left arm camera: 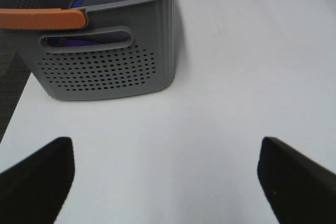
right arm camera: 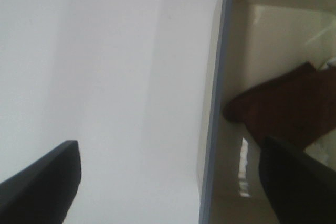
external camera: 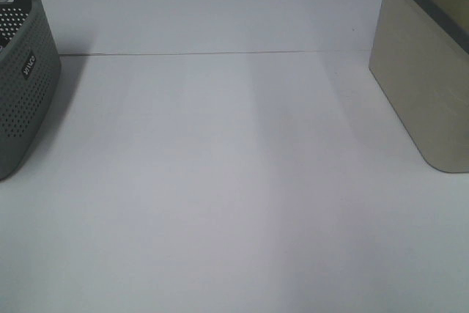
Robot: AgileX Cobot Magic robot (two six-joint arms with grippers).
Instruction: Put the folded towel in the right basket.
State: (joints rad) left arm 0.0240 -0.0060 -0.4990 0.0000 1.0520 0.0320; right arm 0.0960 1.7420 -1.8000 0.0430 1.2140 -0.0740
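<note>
The exterior high view shows only the white table (external camera: 220, 181), a perforated grey plastic basket (external camera: 22, 86) at 9 o'clock and a beige basket with a grey rim (external camera: 421, 86) at 3 o'clock. Only the right wrist view looks inside the beige one: a dark brown folded towel (right arm camera: 286, 106), somewhat blurred, lies on its floor. The right gripper (right arm camera: 170, 182) is spread above the rim; the left gripper (left arm camera: 165, 182) is spread over bare table.

left tool (left arm camera: 165, 182): fingers spread, empty | right tool (right arm camera: 170, 182): fingers spread, empty
</note>
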